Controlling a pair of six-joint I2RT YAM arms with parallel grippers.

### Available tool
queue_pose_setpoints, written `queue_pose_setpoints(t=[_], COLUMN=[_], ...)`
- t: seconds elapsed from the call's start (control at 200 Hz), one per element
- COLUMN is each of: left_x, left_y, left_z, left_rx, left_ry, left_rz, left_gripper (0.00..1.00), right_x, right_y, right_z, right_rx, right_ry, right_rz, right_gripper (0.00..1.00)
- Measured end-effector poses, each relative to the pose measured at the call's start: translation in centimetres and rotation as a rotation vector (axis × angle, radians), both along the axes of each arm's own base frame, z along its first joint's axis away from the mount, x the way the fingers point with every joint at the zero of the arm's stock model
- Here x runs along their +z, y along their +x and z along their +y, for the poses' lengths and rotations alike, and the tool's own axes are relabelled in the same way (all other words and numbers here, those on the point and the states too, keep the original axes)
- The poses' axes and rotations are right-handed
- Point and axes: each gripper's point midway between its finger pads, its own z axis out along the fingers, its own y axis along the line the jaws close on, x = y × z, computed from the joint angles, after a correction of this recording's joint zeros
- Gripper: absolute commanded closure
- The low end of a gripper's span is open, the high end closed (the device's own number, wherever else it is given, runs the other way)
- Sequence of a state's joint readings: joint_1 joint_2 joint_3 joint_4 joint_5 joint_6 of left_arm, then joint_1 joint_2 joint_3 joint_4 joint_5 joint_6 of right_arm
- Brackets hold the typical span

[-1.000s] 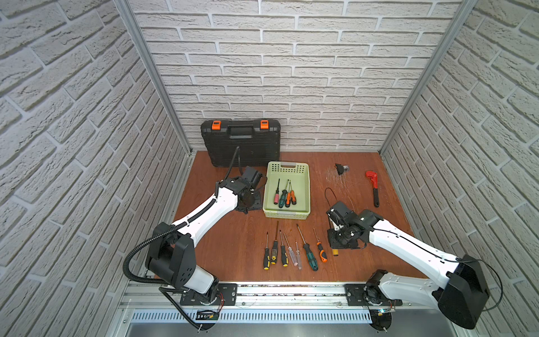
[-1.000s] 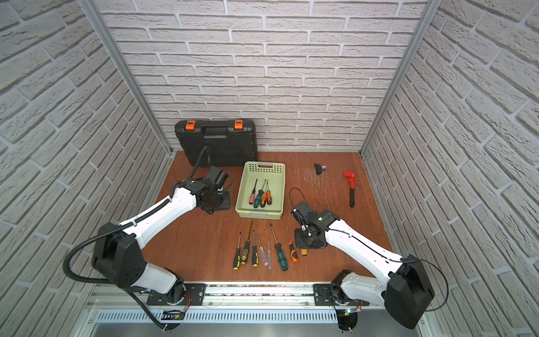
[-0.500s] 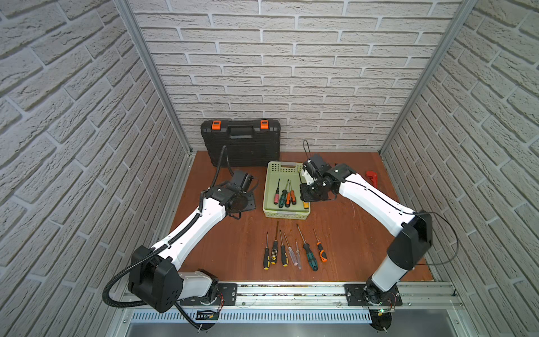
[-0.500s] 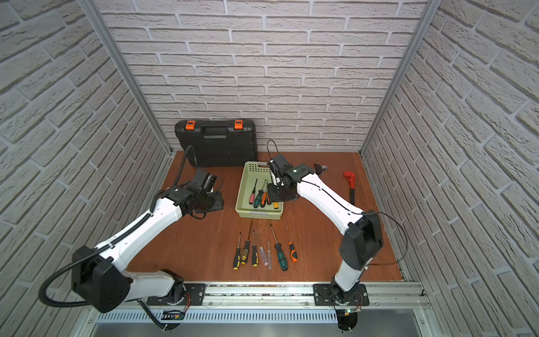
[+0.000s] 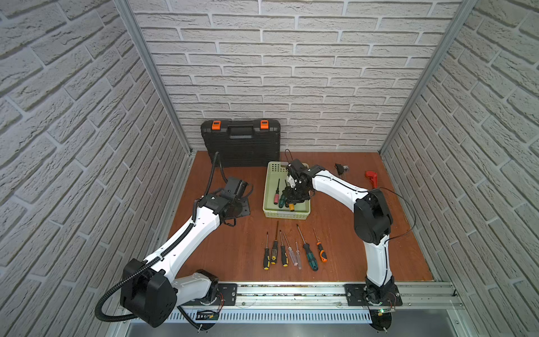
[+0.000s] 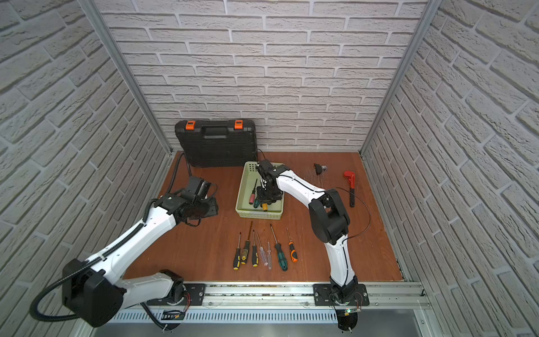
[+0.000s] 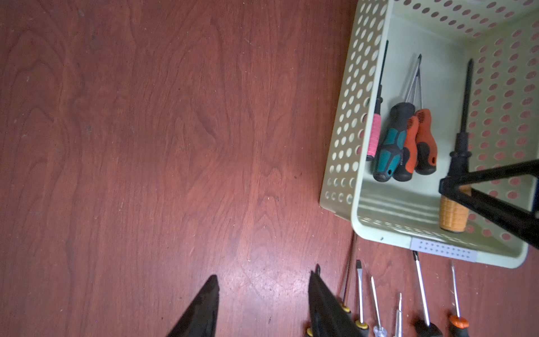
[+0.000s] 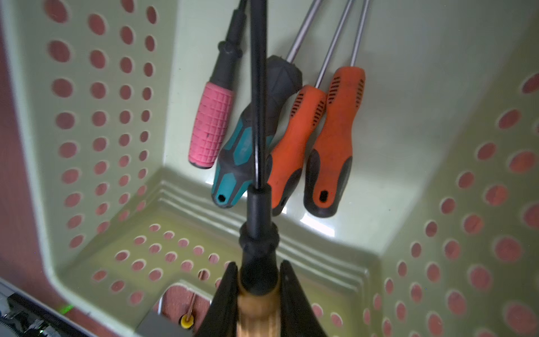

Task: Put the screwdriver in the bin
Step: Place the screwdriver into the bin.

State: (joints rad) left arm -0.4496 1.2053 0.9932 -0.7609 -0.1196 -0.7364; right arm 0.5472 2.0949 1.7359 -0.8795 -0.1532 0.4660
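Gripping the wooden-handled screwdriver (image 8: pixel 258 309) by its handle, the right tool (image 8: pixel 258 264) is clamped on it inside the bin (image 8: pixel 96 116), close to the bin wall nearest the robot. The black shaft slants over the teal-handled screwdriver (image 8: pixel 233 163) lying in the bin. Whether the handle touches the bin floor I cannot tell. The left tool (image 7: pixel 264 275) stands apart and empty over the tabletop (image 7: pixel 145 146) beside the bin. Two risks, as I judge them: let go from any height, the screwdriver could land across the other handles and roll. The fingers, so near the wall, could also catch its rim on withdrawal and drag or tip the light bin.
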Motion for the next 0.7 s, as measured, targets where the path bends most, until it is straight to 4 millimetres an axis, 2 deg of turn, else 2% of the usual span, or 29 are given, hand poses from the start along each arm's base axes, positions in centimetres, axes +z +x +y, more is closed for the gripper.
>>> queue_pose_setpoints(t=[0.215,0.43,0.7], left_x=[-0.8,-0.8,-0.8], left_y=[-0.4,-0.3,-0.3], left_z=[0.5,0.6,0.6], left_rx=[0.012,0.012,0.012], left_ry=[0.005,0.006,0.007], left_rz=[0.013,0.013,0.013], left_gripper=[0.49,0.49,0.49], right_x=[-1.3,-1.0,-1.0], right_y=[1.2,2.3,2.4], right_z=[-0.2,0.0,0.0], right_rx=[-0.033,-0.043,-0.039], right_ry=[-0.005,0.007,0.004], right_rz=[0.001,-0.022,-0.027], right_gripper=[0.92,0.81,0.7])
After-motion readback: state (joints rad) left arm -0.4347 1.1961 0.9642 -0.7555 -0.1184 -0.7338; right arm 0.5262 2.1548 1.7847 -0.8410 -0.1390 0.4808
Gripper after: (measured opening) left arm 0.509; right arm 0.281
